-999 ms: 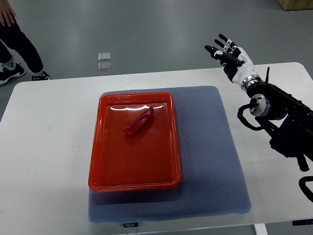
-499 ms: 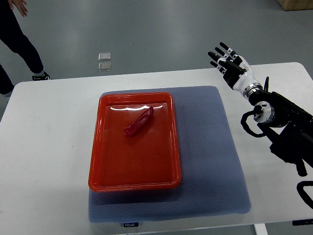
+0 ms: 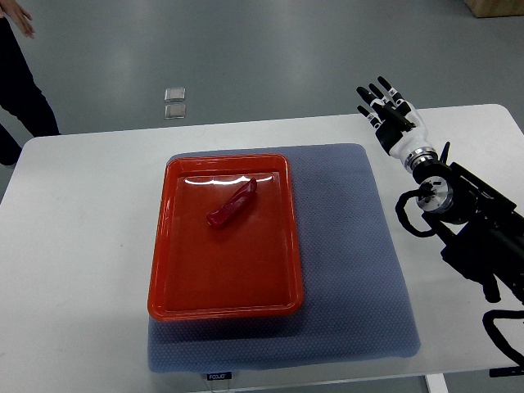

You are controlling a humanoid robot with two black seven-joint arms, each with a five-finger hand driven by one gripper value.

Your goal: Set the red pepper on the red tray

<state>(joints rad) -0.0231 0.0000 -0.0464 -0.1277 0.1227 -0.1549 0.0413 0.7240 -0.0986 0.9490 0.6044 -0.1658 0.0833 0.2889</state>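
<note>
pepper: the red pepper (image 3: 232,205) lies slantwise in the far half of the red tray (image 3: 225,304), flat on the tray floor, with bare tray all round it.
right hand: the right hand (image 3: 391,120) is up at the far right, over the far edge of the bench (image 3: 82,246), holding nothing.
fingers: the fingers (image 3: 378,94) are straight and spread, pointing away; the pepper is well apart from them, off to the left.
tray: sits on a blue-grey mat (image 3: 360,270), toward its left side.
open room: lots of bare mat to the right of the tray, plain white bench beyond that.
edges: a person's dark leg (image 3: 24,90) shows at the far left on the floor.
</note>
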